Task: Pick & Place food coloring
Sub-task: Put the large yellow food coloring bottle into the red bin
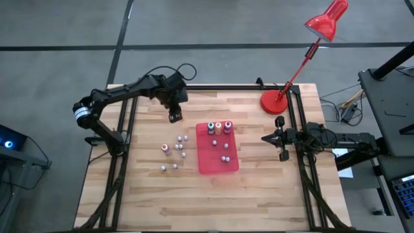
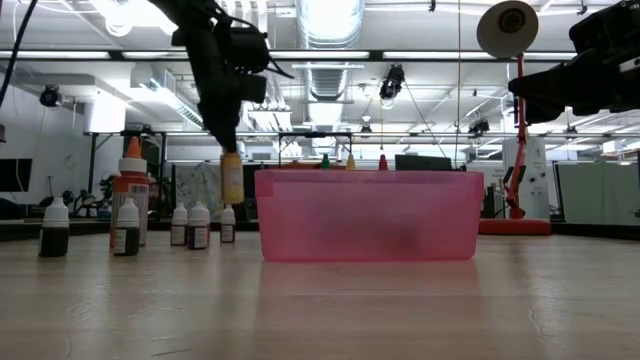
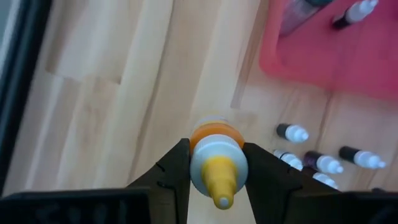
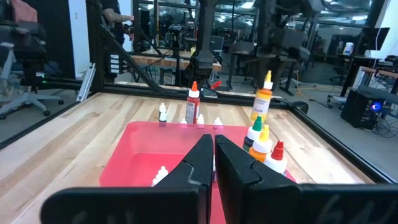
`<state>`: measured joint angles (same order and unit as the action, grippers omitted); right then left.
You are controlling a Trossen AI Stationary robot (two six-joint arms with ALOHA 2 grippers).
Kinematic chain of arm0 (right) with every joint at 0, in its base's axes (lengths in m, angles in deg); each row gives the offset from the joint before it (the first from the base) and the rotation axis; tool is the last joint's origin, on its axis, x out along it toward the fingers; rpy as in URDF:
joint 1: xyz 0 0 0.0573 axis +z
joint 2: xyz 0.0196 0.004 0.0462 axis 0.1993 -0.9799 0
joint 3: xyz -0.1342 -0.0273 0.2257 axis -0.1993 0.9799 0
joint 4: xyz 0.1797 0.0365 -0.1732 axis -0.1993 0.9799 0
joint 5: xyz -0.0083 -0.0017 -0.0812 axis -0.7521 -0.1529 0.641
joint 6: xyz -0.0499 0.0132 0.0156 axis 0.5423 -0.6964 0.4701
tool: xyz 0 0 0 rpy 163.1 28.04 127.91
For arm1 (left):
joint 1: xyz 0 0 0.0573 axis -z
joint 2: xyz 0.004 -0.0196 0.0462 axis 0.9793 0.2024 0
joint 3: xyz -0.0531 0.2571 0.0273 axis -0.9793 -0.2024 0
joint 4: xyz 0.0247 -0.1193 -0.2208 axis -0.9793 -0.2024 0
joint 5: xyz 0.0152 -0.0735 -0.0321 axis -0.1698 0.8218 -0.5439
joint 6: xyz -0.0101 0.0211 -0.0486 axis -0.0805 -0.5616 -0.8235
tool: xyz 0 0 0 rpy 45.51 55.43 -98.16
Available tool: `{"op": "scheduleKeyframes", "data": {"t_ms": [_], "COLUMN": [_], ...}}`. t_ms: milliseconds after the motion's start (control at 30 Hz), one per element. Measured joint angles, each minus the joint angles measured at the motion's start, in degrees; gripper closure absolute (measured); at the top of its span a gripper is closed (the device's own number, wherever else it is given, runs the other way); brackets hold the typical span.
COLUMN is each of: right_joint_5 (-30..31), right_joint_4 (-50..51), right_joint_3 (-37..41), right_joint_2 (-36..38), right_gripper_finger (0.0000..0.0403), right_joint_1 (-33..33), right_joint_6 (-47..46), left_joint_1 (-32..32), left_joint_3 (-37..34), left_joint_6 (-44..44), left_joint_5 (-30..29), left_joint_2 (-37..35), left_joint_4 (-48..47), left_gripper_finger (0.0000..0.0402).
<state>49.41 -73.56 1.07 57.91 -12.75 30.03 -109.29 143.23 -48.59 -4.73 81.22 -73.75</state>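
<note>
Your yellow-capped food coloring bottle (image 3: pixel 214 165) sits clamped between the two fingers (image 3: pixel 171 177) of the left gripper (image 1: pixel 174 116), hanging above bare table (image 1: pixel 149 194) just beside the red tray (image 1: pixel 217 165). Your right gripper (image 1: pixel 279 137) waits with fingers pressed together beyond the tray's other side.
</note>
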Motion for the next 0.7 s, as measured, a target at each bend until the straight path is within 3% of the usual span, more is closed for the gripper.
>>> {"op": "scheduleKeyframes", "data": {"t_ms": [700], "right_joint_5": [0.01], "right_joint_4": [-0.01], "right_joint_3": [0.00], "right_joint_2": [0.00], "right_gripper_finger": [0.0394], "right_joint_1": [0.02], "right_joint_6": [-0.02], "left_joint_1": [8.04], "left_joint_3": [7.83], "left_joint_6": [0.37], "left_joint_5": [1.87], "left_joint_2": [-0.05], "left_joint_4": [-0.10], "left_gripper_finger": [0.0302]}}
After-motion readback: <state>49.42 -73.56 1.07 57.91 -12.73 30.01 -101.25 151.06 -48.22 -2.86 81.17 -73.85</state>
